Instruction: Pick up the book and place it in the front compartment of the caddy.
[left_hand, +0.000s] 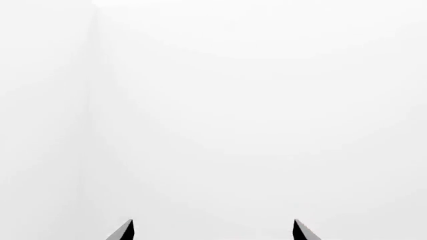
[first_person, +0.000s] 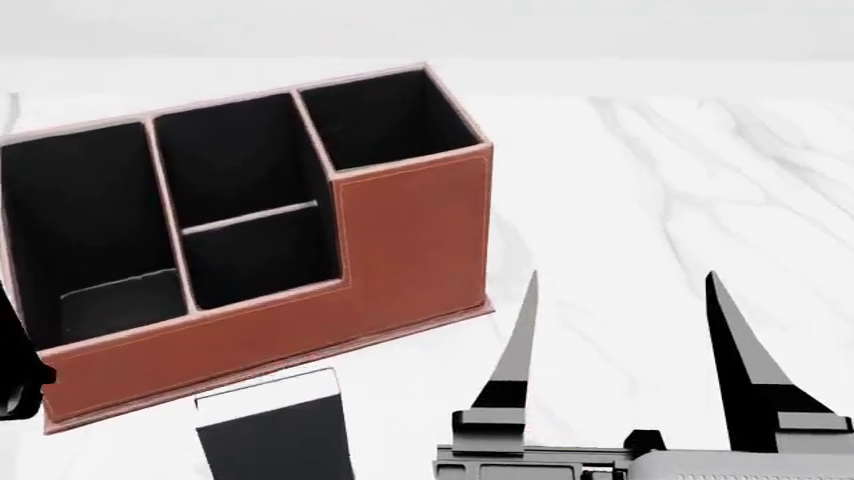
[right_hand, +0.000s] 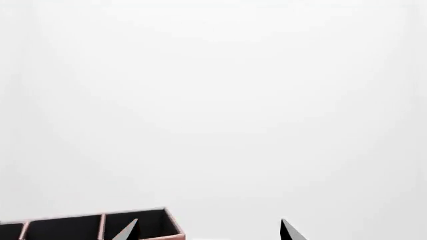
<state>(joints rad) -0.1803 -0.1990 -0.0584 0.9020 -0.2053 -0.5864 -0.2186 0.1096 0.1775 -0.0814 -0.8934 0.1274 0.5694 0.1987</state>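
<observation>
The reddish-brown caddy (first_person: 400, 250) stands on the white marble table at the left, its black-lined cells open upward. A thin cross divider closes off the small front compartment (first_person: 260, 258) in the middle column. The black book (first_person: 274, 430) with a white edge is just in front of the caddy's near wall, cut off by the picture's lower edge. My right gripper (first_person: 621, 280) is open and empty, to the right of the book and caddy. Its wrist view shows the gripper (right_hand: 209, 225) open, with a caddy (right_hand: 87, 227) corner behind. My left gripper (left_hand: 213, 225) is open and faces only white.
The marble table (first_person: 667, 180) stretches to the right of the caddy and behind it. A dark part of my left arm (first_person: 14, 375) shows at the left edge, beside the caddy's near corner.
</observation>
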